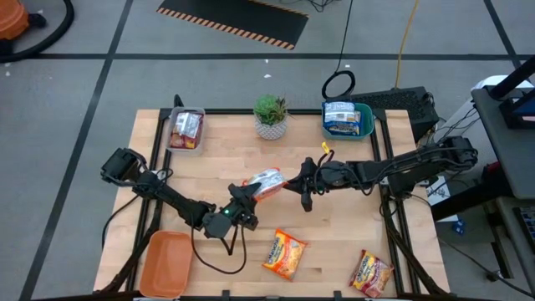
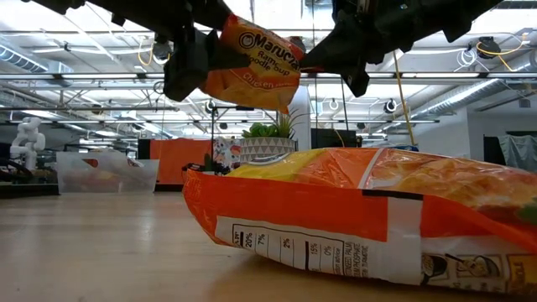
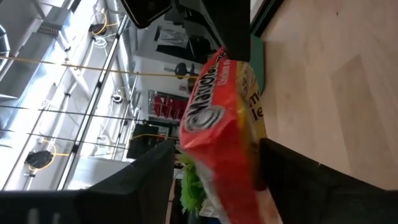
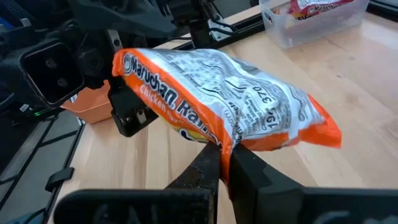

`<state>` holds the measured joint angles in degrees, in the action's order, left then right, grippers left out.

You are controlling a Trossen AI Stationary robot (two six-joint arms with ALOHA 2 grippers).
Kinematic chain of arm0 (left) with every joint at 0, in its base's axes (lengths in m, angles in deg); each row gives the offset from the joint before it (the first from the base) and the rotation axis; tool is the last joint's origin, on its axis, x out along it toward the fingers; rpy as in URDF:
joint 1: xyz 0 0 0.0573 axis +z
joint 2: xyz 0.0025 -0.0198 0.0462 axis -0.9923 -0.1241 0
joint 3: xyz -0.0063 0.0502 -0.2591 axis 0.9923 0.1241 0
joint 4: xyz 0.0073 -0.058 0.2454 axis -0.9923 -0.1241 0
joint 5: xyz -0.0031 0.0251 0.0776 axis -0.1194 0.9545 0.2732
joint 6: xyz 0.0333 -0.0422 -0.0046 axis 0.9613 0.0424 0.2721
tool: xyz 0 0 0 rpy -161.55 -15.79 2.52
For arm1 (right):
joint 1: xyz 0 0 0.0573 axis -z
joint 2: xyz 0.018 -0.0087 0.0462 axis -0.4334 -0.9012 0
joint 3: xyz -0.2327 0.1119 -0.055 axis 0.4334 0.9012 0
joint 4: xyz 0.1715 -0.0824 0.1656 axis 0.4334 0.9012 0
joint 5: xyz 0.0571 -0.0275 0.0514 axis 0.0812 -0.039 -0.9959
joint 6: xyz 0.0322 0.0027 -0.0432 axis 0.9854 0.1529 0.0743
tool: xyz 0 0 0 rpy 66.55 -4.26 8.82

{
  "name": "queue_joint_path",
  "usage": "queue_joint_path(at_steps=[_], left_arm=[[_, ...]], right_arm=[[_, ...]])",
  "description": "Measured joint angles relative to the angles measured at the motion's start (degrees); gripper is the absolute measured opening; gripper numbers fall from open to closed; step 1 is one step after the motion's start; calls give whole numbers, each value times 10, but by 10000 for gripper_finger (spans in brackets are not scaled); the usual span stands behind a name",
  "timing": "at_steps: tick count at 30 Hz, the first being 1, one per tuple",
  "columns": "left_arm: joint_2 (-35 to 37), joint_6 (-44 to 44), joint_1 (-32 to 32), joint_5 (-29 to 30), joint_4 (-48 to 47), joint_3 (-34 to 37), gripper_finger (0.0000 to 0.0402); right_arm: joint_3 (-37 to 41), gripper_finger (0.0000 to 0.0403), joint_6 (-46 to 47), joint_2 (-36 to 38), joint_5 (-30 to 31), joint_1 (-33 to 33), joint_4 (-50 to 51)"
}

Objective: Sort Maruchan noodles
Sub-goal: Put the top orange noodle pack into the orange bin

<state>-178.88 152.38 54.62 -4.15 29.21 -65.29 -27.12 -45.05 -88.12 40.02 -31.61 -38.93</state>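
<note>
- Both arms meet above the middle of the counter (image 1: 217,167), at 1 orange Maruchan packet (image 1: 264,181) held clear of the wood
- The left pincer (image 1: 247,199) is open around the packet's near-left end; in the left wrist view the wrapper sits between its 2 dark fingers (image 3: 298,180)
- The right pincer (image 1: 294,184) is pressed together on the packet's opposite edge; the right wrist view shows its fingers (image 4: 208,163) nipping the wrapper's lower seam
- In the low view the raised packet hangs tilted, well above the counter top
- 2 more orange-yellow packets lie flat near the front edge: 1 at front centre (image 1: 284,253), 1 at the front right corner (image 1: 370,272)
- A clear tray (image 1: 185,143) at the back left holds a red-silver packet (image 1: 186,125)
- A teal tray (image 1: 365,122) at the back right holds blue-white packets (image 1: 342,116)
- An orange tray (image 1: 165,263) sits at the front left corner
- A potted plant (image 1: 271,115) stands at back centre, between the clear and teal trays
</note>
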Motion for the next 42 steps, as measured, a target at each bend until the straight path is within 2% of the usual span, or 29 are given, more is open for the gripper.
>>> queue_joint_path(at_steps=[6,11,17,42], left_arm=[[0,-9,-1,0,0,0,178],[0,-45,-1,-19,0,0,154],[1,-100,-2,-64,4,0,152],[3,-152,0,-60,1,0,151]], right_arm=[[0,9,0,0,0,0,0],[0,9,-9,0,2,0,-7],[0,9,-27,0,5,1,-33],[0,9,-41,0,2,18,-48]])
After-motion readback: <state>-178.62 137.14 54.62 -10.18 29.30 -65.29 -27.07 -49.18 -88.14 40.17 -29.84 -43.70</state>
